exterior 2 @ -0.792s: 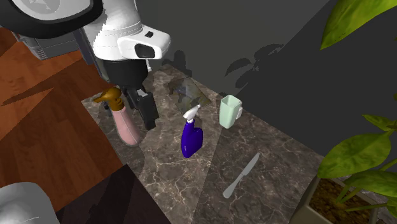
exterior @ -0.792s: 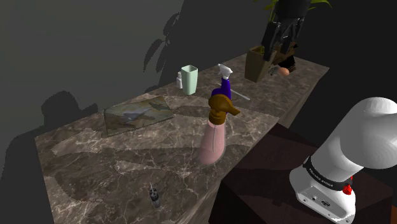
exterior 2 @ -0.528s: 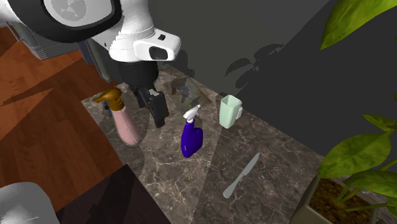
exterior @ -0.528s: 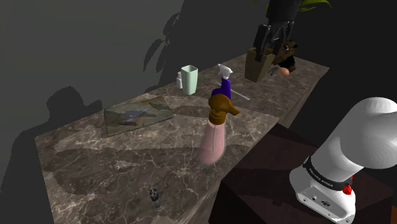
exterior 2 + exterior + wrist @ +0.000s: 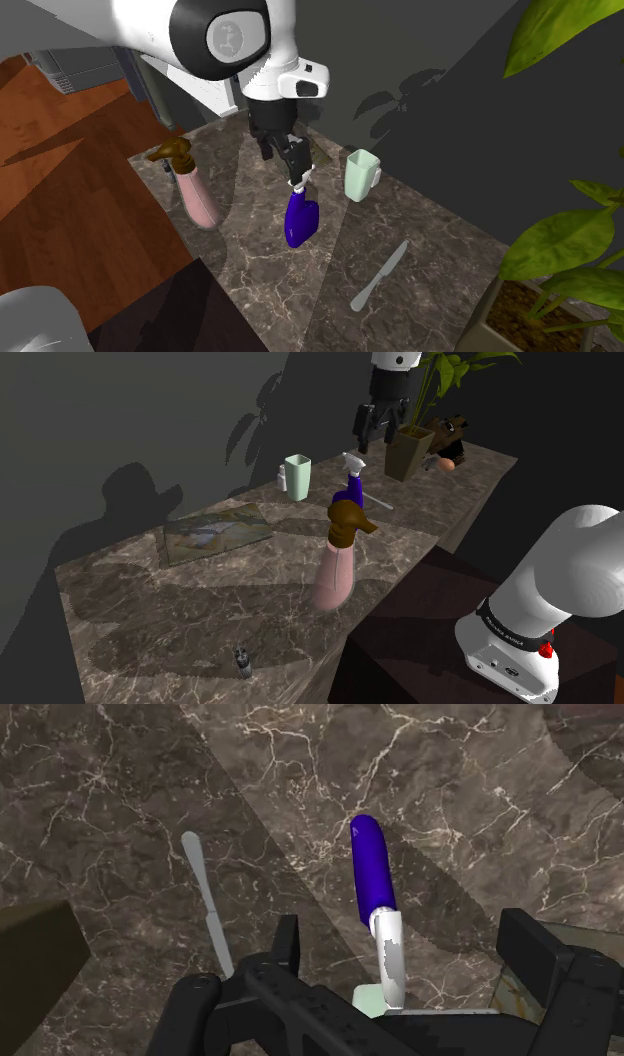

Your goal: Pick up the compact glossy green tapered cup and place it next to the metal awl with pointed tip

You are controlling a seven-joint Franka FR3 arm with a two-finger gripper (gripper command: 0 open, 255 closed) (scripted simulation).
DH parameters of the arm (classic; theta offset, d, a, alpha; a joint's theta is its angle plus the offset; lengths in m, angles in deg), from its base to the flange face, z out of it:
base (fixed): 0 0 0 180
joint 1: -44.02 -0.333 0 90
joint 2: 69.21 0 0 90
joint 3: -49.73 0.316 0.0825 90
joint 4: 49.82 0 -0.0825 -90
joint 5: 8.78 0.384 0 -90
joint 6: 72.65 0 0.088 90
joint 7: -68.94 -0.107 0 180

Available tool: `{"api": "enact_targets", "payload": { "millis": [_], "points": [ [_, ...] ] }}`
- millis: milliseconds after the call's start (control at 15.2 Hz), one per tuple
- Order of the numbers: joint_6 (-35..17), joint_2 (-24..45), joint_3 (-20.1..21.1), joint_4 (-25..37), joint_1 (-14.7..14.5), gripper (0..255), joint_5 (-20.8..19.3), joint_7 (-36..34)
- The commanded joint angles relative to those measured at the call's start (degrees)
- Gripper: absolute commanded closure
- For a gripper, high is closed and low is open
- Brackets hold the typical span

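Spanning the shoulder view, the marble countertop (image 5: 130,602) carries everything, with the pink spray bottle (image 5: 335,567) tallest near its front edge. High overhead hangs the gripper (image 5: 372,430), fingers spread apart and empty, above the blue spray bottle (image 5: 300,220). The pale green cup (image 5: 297,477) stands untouched at that bottle's 10 o'clock. Dropping toward the cup could clip the blue bottle's white trigger, which sits close to the path. The shoulder view adds the small dark awl (image 5: 241,661), at the pink bottle's 7 o'clock; the wrist view adds the finger gap.
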Motion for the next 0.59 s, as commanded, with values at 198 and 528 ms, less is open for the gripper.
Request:
{"api": "enact_targets", "payload": {
  "millis": [198,528],
  "points": [
    [-5.99,10.71,0.27,5.38,0.10,0,-0.53,0.49],
    [-9.75,21.43,0.57,12.93,0.06,0,-1.24,0.80]
  ]
}}
